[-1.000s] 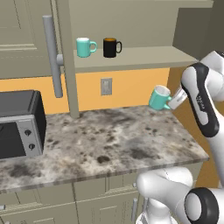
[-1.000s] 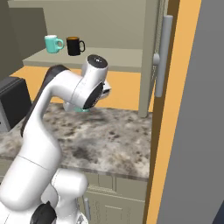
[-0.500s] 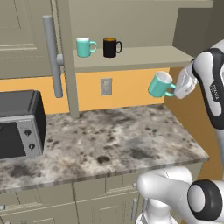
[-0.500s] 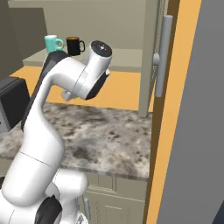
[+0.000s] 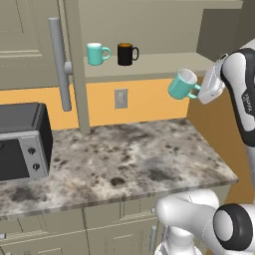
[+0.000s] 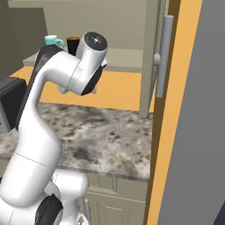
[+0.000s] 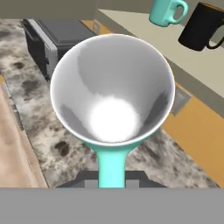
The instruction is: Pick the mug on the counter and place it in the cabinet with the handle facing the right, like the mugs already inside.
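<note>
I hold the teal mug (image 5: 181,84) in the air by its handle (image 7: 111,165), tipped on its side with the white inside facing right and up. My gripper (image 5: 202,90) is shut on that handle, just below the cabinet shelf (image 5: 164,63) and off its right end. In the hand view the mug's white inside (image 7: 113,89) opens toward me, and my gripper (image 7: 111,178) sits at the bottom. On the shelf stand a twin teal mug (image 5: 97,53) and a black mug (image 5: 127,54), handles to the right. The speckled counter (image 5: 124,154) lies well below.
The cabinet door (image 5: 35,45) stands open at the left with its long grey bar (image 5: 60,64). A black microwave (image 5: 20,142) sits on the counter's left end. Another door with a grey bar (image 6: 163,55) stands to the right of the shelf. An outlet (image 5: 120,98) is on the orange wall.
The arm has lifted the mug from near counter height up toward shelf level, and the hand has risen with it. The shelf mugs have not moved.
</note>
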